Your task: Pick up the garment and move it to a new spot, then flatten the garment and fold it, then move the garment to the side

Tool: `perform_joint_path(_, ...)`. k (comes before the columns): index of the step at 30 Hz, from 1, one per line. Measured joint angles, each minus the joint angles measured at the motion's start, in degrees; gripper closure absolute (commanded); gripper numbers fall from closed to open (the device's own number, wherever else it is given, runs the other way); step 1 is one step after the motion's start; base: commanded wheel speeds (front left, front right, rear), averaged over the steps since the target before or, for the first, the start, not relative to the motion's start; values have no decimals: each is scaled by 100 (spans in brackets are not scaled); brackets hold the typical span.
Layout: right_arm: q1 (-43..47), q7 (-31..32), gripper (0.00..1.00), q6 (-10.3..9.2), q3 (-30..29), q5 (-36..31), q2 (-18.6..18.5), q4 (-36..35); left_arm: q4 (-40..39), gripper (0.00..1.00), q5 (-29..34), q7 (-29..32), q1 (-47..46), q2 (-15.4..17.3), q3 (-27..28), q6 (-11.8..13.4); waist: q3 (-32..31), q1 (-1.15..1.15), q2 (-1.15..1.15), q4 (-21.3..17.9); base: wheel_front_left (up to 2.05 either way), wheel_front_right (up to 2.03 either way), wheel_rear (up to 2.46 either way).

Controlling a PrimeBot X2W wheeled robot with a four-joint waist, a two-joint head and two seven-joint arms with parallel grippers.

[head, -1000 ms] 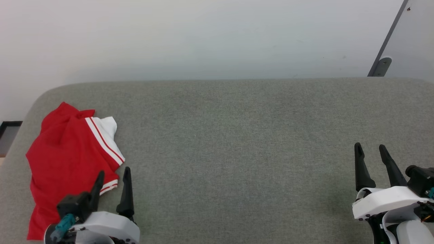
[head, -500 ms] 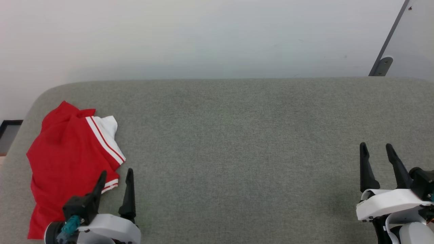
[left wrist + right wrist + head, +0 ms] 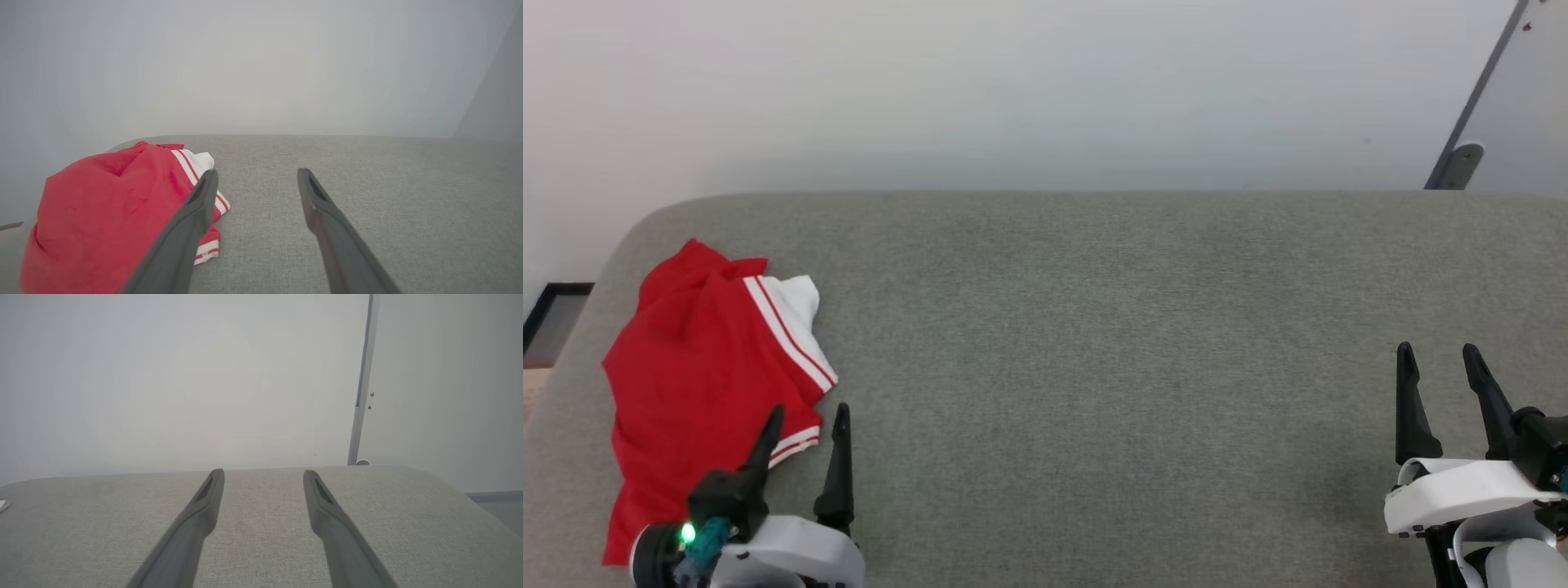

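Garment (image 3: 703, 384) bunched, left end of cushion (image 3: 1094, 327); left tool (image 3: 809, 407) spread wide by its hem, empty; right tool (image 3: 1436, 348) likewise.

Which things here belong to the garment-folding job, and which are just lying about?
Job: red garment, crumpled, far left; left claw and right claw, both open.
Not the job: grey fabric surface, white wall, grey bracket.
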Motion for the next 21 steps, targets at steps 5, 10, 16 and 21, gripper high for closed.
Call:
perform_joint_path(5,-2,-52,0,2,38,-85,12,-27,23,0,159,-45,-94,-56,54,-42,4,0,0,166,0,0,0)
perform_joint_path(10,-2,-57,0,12,203,-62,24,-29,21,0,269,-65,-86,-119,99,-41,15,0,0,462,0,0,0)
perform_joint_path(16,-18,-68,0,13,477,-55,22,64,73,0,405,-65,-74,-165,119,10,37,0,0,997,0,0,0)
perform_joint_path(21,-34,-68,0,13,641,-19,13,124,90,0,445,-65,-35,-213,132,57,36,0,0,1541,0,0,0)
